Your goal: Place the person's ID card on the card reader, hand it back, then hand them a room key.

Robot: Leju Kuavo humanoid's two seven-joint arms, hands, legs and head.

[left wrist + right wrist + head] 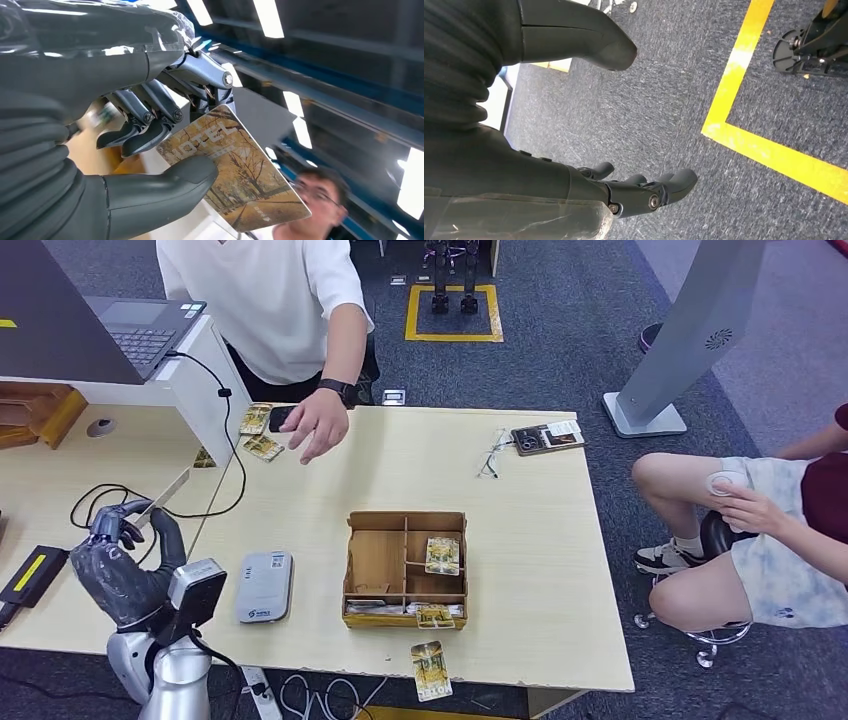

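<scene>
Head view: left hand point(125, 565) hovering raised over the near-left part of the tabletop point(520, 490), fingers point(112, 523) pinching a room key card point(165, 497) seen edge-on, tilted up toward the person point(270, 300) sitting at the far side. Person's hand point(315, 425) reaching out palm-down over the far edge, near a few cards point(258, 432) lying there. Grey card reader point(264, 586) lying flat just right of the left hand. Wooden compartment box point(405, 570) sitting mid-tabletop, holding cards in its right compartments; one more card point(431, 670) lying at the near edge below the box. Black cable point(215, 450) trailing from a laptop point(140, 330) on the raised counter at left. Second person point(770, 530) sitting at far right, off the tabletop.

Left wrist view: thumb point(165, 187) pressing the key card point(240, 175) against the dark fingers point(145, 135); card printed with autumn trees and "HOTEL" lettering, sticking out well past the grip. Ceiling lights behind.

Right wrist view: right hand point(589, 125) hanging over grey carpet point(674, 100) with a yellow line point(744, 90), holding nothing, thumb standing well apart from the loosely bent fingers point(659, 187).
</scene>
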